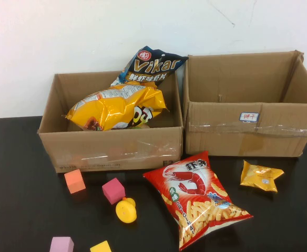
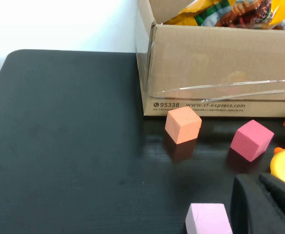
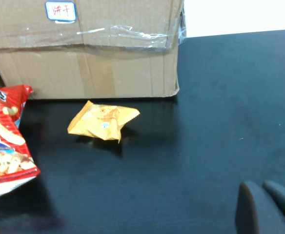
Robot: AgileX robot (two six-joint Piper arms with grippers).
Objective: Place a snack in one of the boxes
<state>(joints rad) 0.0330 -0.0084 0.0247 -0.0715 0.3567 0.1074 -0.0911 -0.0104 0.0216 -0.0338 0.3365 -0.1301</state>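
A red shrimp-stick snack bag (image 1: pixel 195 197) lies flat on the black table in front of two open cardboard boxes. A small yellow snack packet (image 1: pixel 261 176) lies to its right. The left box (image 1: pixel 111 149) holds a yellow chips bag (image 1: pixel 116 107) and a dark Vikar bag (image 1: pixel 153 65). The right box (image 1: pixel 248 134) looks empty. Neither arm shows in the high view. My left gripper (image 2: pixel 259 178) is shut and empty, well above the lilac cube (image 2: pixel 208 219). My right gripper (image 3: pixel 259 185) is shut and empty, some way from the yellow packet (image 3: pixel 103 122).
Foam blocks lie before the left box: an orange cube (image 1: pixel 74 180), a pink cube (image 1: pixel 113 190), a lilac cube (image 1: pixel 62 244) and a yellow block (image 1: pixel 100 247). A yellow duck toy (image 1: pixel 125 210) sits beside the pink cube.
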